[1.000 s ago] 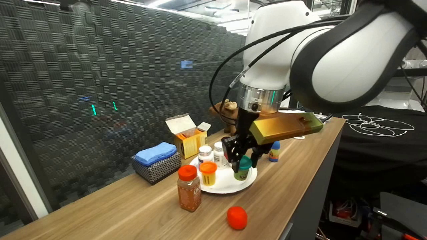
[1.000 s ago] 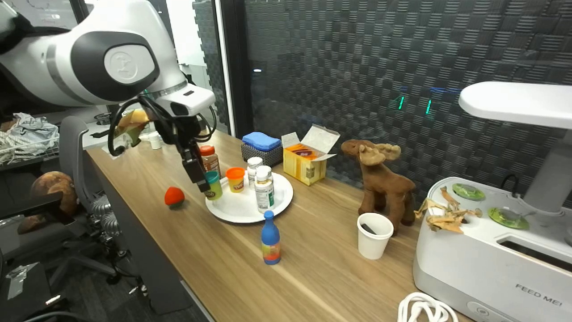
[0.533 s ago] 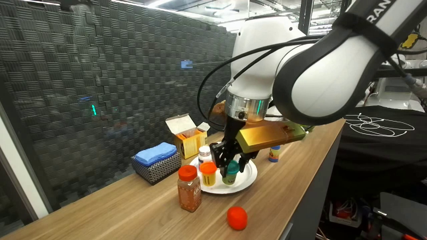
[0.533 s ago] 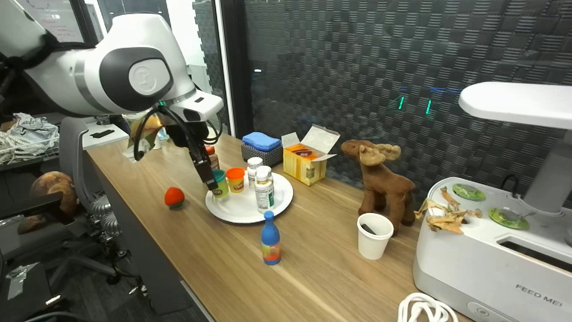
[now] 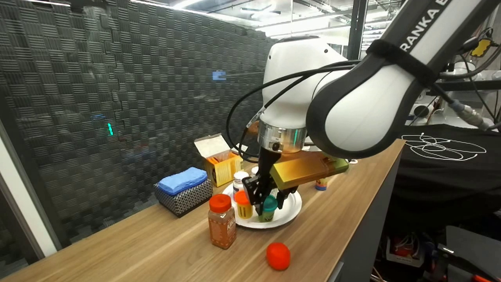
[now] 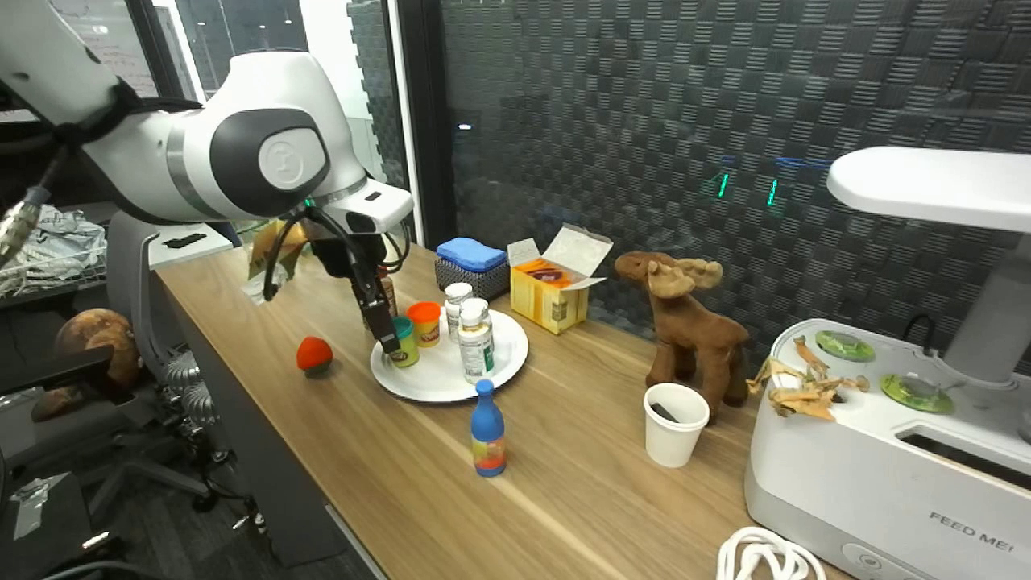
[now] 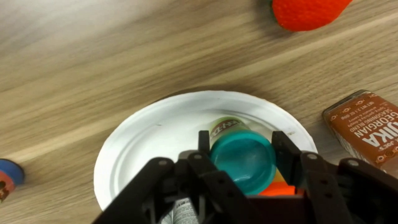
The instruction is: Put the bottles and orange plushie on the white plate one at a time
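Holds the teal-lidded green tub (image 6: 406, 344) in the gripper (image 7: 241, 143), with the jaws drawn in to the width of the lid and a finger (image 7: 284, 152) on either side. Hangs over the white plate (image 7: 140, 151), near the rim; cannot tell about contact between the tub's base and the plate. Has the orange-lidded yellow tub (image 6: 426, 324) on the plate, just beside the jaws; cannot tell about contact with the nearer finger. Has three white bottles (image 6: 476, 354) upright on the plate too, a little farther from the jaws. To the right of the jaws in the wrist view, has the red-capped brown jar (image 7: 367, 127) on the table (image 5: 148, 243), near the plate. Above and to the right of the jaws there, has the orange plushie (image 7: 306, 12), partly cut off; on the table and apart from the plate in both exterior views. To the lower left of the jaws in the wrist view, has the blue bottle (image 7: 11, 172), cut off there, upright on the table in both exterior views.
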Motion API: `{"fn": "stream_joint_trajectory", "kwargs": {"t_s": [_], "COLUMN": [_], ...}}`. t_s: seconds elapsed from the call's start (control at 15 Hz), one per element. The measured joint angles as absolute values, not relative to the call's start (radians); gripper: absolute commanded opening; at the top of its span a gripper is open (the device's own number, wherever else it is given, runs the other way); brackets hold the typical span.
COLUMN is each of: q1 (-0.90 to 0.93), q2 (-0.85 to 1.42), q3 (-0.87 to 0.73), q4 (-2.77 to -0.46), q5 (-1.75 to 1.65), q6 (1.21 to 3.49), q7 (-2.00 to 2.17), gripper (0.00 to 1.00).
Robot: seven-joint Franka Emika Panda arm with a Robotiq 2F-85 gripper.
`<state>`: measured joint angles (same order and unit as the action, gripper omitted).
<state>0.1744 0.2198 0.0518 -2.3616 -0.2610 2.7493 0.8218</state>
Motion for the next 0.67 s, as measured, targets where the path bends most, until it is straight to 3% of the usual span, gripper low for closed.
{"fn": "stream_joint_trajectory", "kwargs": {"t_s": [0.07, 0.27, 0.67], "q1": [0.179, 0.19, 0.231], "q2": [0.221, 0.221, 0.176], "q3": [0.047, 0.042, 0.042], "q4": [-2.361, -2.361, -2.388], "q5": [-0.261, -0.261, -0.274], "q6": [2.749, 2.749, 2.752], "q7": [0.82, 0.814, 0.814], "gripper": [0.8, 0.99, 1.0]}}
